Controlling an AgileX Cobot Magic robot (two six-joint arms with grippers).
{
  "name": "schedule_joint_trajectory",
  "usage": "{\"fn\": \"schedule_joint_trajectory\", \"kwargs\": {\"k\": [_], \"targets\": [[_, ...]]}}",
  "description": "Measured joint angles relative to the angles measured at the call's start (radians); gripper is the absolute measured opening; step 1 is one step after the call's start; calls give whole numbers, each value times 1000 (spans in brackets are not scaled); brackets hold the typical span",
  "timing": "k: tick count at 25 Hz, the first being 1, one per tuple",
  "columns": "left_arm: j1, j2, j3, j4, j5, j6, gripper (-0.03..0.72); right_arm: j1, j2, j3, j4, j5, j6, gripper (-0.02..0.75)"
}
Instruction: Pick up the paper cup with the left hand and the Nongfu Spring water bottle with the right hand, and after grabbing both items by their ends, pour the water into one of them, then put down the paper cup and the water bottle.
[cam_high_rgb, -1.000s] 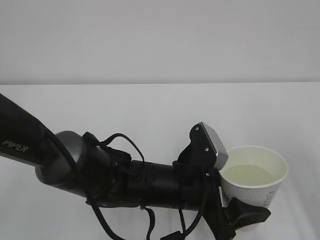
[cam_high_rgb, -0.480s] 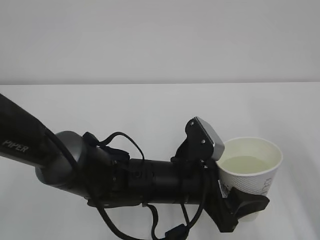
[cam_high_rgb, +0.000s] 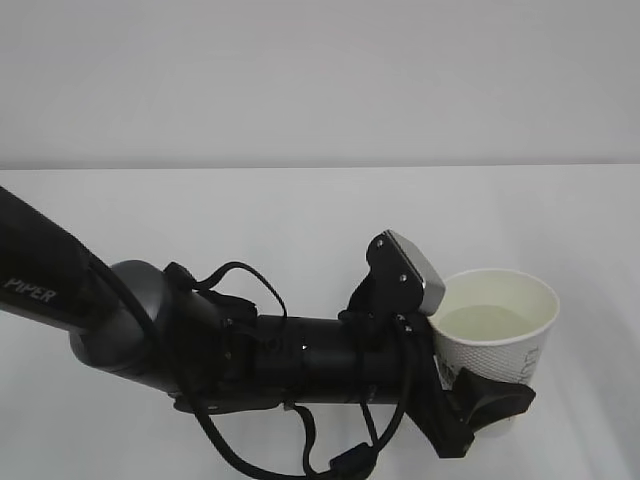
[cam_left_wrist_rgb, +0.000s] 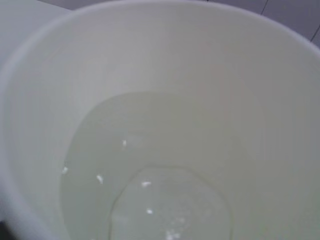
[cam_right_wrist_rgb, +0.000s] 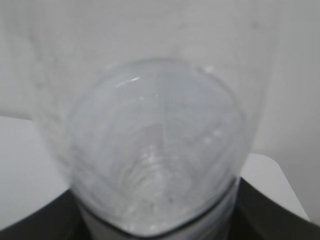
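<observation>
The white paper cup (cam_high_rgb: 500, 362) hangs above the table at the lower right of the exterior view. My left gripper (cam_high_rgb: 490, 392) is shut on its dotted side, with one black finger (cam_high_rgb: 495, 405) across the front. Clear water (cam_high_rgb: 487, 322) lies in it. The left wrist view looks straight into the paper cup (cam_left_wrist_rgb: 165, 55) at the water (cam_left_wrist_rgb: 150, 170); the fingers are hidden there. The clear Nongfu Spring water bottle (cam_right_wrist_rgb: 155, 145) fills the right wrist view, blurred and end-on. My right gripper (cam_right_wrist_rgb: 157, 227) is shut on it, with black fingers (cam_right_wrist_rgb: 282, 215) at both lower corners. Its label is hidden.
The thick black left arm marked "PIPER" (cam_high_rgb: 30, 290) with its looping cables (cam_high_rgb: 235, 275) crosses the lower left. The white table (cam_high_rgb: 300, 210) runs back to a pale wall. The right arm and the bottle are outside the exterior view.
The left gripper has lifted the paper cup a little and carried it slightly to the left. The water inside has stayed level.
</observation>
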Motion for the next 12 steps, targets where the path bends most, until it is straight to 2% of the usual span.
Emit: {"fn": "schedule_joint_trajectory", "kwargs": {"k": [5, 12], "targets": [[1, 0, 0, 0, 0, 20, 543, 0, 72, -4, 0, -89, 36, 401], [2, 0, 0, -18, 0, 23, 543, 0, 139, -6, 0, -140, 59, 401]]}}
